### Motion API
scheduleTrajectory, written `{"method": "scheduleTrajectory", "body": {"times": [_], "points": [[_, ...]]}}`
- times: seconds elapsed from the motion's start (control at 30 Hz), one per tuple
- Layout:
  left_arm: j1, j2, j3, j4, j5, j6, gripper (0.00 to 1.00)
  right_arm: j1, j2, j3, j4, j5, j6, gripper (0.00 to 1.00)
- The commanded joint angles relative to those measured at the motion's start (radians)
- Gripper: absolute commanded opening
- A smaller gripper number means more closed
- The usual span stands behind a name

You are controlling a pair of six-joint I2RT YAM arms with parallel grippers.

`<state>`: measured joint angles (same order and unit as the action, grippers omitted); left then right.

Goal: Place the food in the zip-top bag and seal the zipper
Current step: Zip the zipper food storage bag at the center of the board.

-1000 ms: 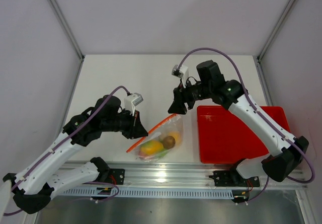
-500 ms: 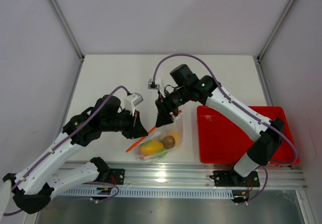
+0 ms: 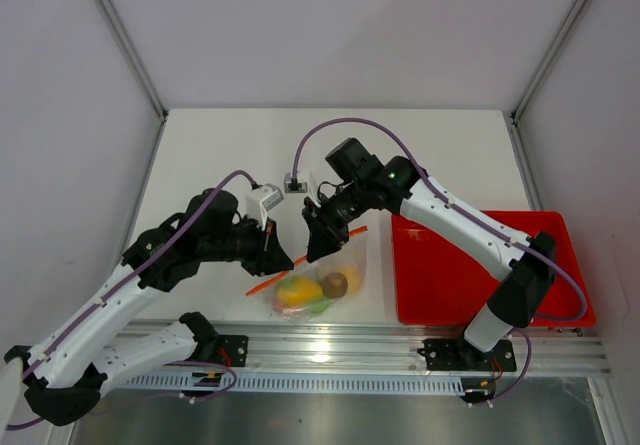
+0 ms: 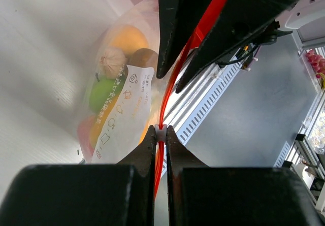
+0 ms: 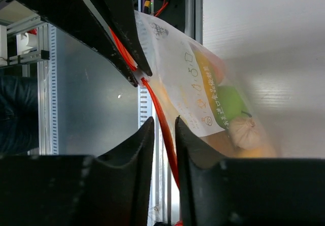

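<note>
White label point(image 4: 127, 115) with orange, unreadable print on clear zip-top bag point(image 3: 338, 262)

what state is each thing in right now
bag, filled, held by its mouth
fruits, inside bag
zipper, stretched straight; sealed or not unclear
left fingers, shut on zipper
right fingers, slightly open, astride zipper
tray, lying flat beside bag

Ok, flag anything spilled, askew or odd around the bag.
Nothing stands out. The food all sits inside the zip-top bag, and no piece lies outside it. The left end effector pinches the zipper, and the right end effector straddles the same strip further along.
</note>
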<state>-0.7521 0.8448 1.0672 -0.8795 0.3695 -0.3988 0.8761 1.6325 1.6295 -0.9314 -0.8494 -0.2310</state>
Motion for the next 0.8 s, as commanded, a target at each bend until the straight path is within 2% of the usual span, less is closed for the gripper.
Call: {"method": "scheduleTrajectory", "body": {"times": [0.0,0.07,0.13,0.27,0.5,0.77], "points": [[0.007,-0.019,0.031,0.017,0.006,0.018,0.0,0.006,0.001,-0.002,-0.009,0.003,-0.005,0.24],[0.007,-0.021,0.03,0.016,0.003,0.017,0.01,0.006,-0.002,-0.008,-0.006,0.022,0.005,0.1],[0.007,-0.023,0.03,0.014,-0.001,0.014,0.01,0.006,-0.005,-0.013,-0.006,0.038,0.013,0.0],[0.007,-0.029,0.022,-0.003,-0.03,0.002,0.0,0.008,-0.02,-0.052,0.014,0.151,0.047,0.0],[0.007,-0.09,-0.023,-0.01,-0.076,-0.055,0.01,0.004,-0.147,-0.192,0.138,0.389,0.133,0.0],[0.007,-0.125,-0.035,-0.056,-0.145,-0.063,0.01,-0.012,-0.246,-0.264,0.172,0.486,0.142,0.0]]}}
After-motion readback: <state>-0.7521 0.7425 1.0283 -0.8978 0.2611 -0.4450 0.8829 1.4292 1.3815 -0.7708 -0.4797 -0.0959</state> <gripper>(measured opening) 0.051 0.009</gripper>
